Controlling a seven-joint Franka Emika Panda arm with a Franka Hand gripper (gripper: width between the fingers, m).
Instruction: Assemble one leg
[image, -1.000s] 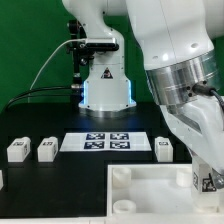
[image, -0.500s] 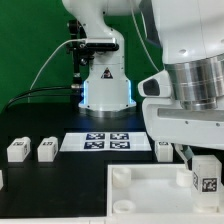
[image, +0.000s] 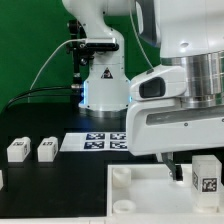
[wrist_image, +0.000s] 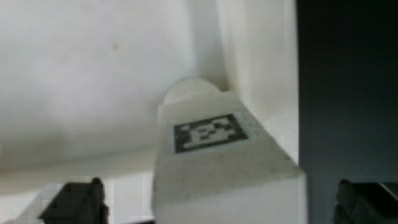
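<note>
The gripper (wrist_image: 217, 203) is spread wide around the leg (wrist_image: 214, 135); one finger could bump it and knock it over.

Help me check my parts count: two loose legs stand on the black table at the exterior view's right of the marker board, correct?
Wrong side: the exterior view shows those two loose legs on the black table at its left of the marker board.

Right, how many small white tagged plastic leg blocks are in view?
3. Two small white tagged plastic leg blocks sit at the exterior view's left; a third stands at its right. The arm may hide others.
</note>
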